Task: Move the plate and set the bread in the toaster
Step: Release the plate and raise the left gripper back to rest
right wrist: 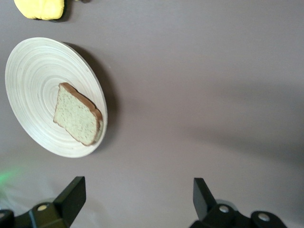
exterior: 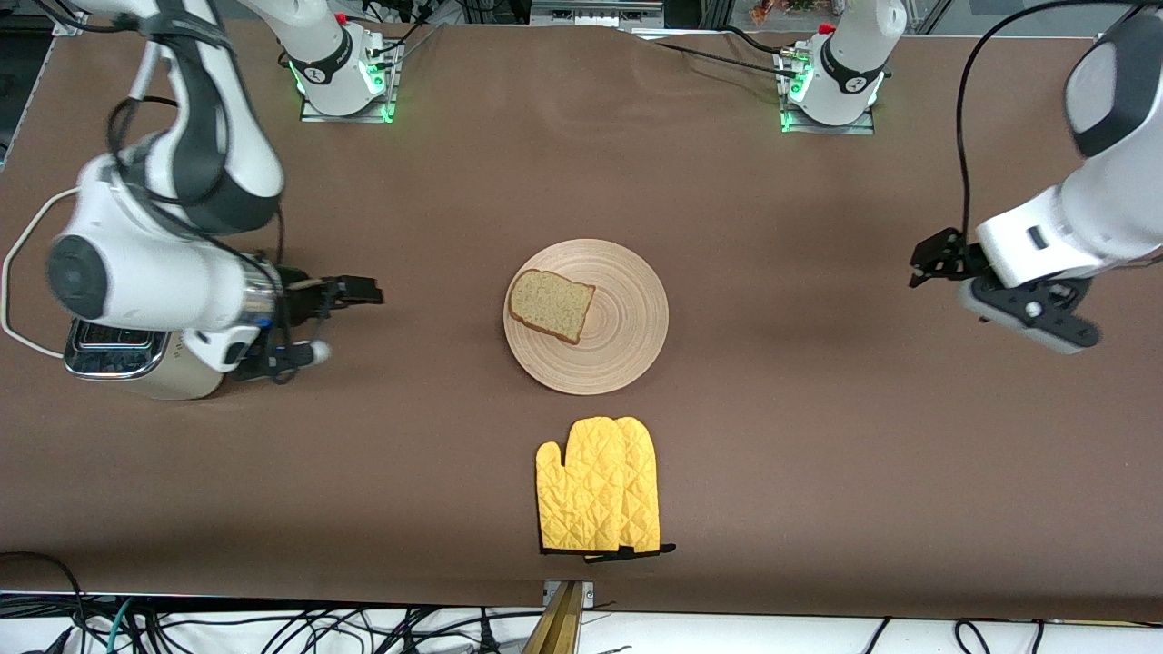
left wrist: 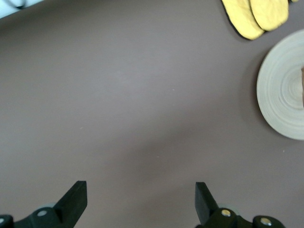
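The round light-wood plate (exterior: 618, 336) lies at the middle of the table. The bread slice (exterior: 551, 305) lies flat on it, toward the right arm's end. The right wrist view shows both plate (right wrist: 33, 76) and bread (right wrist: 76, 114); the left wrist view shows the plate's edge (left wrist: 280, 95). The cream toaster (exterior: 177, 381) stands at the right arm's end, partly hidden under that arm. My right gripper (exterior: 336, 320) (right wrist: 137, 199) is open and empty over bare table between toaster and plate. My left gripper (exterior: 929, 263) (left wrist: 141, 202) is open and empty over bare table at the left arm's end.
A pair of yellow quilted mitts (exterior: 600, 498) lies nearer to the front camera than the plate, and shows in both wrist views (left wrist: 256, 16) (right wrist: 40, 8). The toaster's white cord (exterior: 18, 272) loops at the table's edge. The table cover (exterior: 818, 436) is brown.
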You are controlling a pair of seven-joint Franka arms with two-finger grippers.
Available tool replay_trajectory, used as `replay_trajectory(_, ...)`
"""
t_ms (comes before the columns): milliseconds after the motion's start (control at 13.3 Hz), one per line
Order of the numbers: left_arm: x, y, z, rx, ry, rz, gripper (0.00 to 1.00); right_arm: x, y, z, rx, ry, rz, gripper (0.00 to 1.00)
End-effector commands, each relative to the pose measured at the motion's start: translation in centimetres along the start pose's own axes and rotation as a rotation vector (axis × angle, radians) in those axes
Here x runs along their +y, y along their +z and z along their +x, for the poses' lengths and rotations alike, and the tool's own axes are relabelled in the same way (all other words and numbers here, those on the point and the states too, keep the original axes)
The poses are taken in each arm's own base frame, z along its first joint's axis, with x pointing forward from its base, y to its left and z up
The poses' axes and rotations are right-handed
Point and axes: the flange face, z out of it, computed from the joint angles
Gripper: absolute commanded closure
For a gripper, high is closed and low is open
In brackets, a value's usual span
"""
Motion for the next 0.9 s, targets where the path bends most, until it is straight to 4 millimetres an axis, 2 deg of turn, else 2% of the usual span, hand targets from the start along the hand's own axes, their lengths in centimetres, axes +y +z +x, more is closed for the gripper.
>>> replay_trajectory(0, 0.9, -1.5, -3.3, 0.004, -0.152, 0.054, 0.00, -0.5, 1.0, 0.5, 0.002, -0.073, -0.173, 0.00)
replay_trajectory(75, 1.4, -1.4, -3.6, 0.004, -0.149, 0.057, 0.00, -0.6, 0.6, 0.5, 0.000, -0.157, -0.229, 0.00)
replay_trajectory(150, 0.8, -1.7, -4.1, -0.001, -0.154, 0.057, 0.00, -0.4, 0.5, 0.5, -0.007, -0.207, -0.231, 0.01)
replay_trajectory(225, 0.7, -1.6, -4.5, -0.032, -0.158, 0.050, 0.00, -0.2, 0.3, 0.4, -0.010, -0.194, -0.227, 0.10)
replay_trajectory(300, 0.3, -1.7, -4.8, -0.073, -0.165, 0.041, 0.00, -0.5, 0.7, 0.3, -0.013, -0.169, -0.222, 0.12)
replay_trajectory(375, 0.3, -2.2, -4.8, -0.073, -0.167, 0.043, 0.00, -1.4, 1.2, 0.3, 0.004, -0.078, -0.205, 0.09)
replay_trajectory(451, 0.8, -2.5, -4.5, -0.065, -0.158, 0.046, 0.00, -3.8, 2.0, 0.3, 0.026, 0.033, -0.134, 0.01)
replay_trajectory(601, 0.8, -2.9, -4.2, -0.053, -0.158, 0.049, 0.00, -6.7, 4.8, 0.6, 0.029, 0.154, -0.104, 0.00)
replay_trajectory(826, 0.5, -2.6, -3.9, -0.051, -0.162, 0.050, 0.00, -9.0, 10.3, 1.5, 0.027, 0.197, -0.082, 0.00)
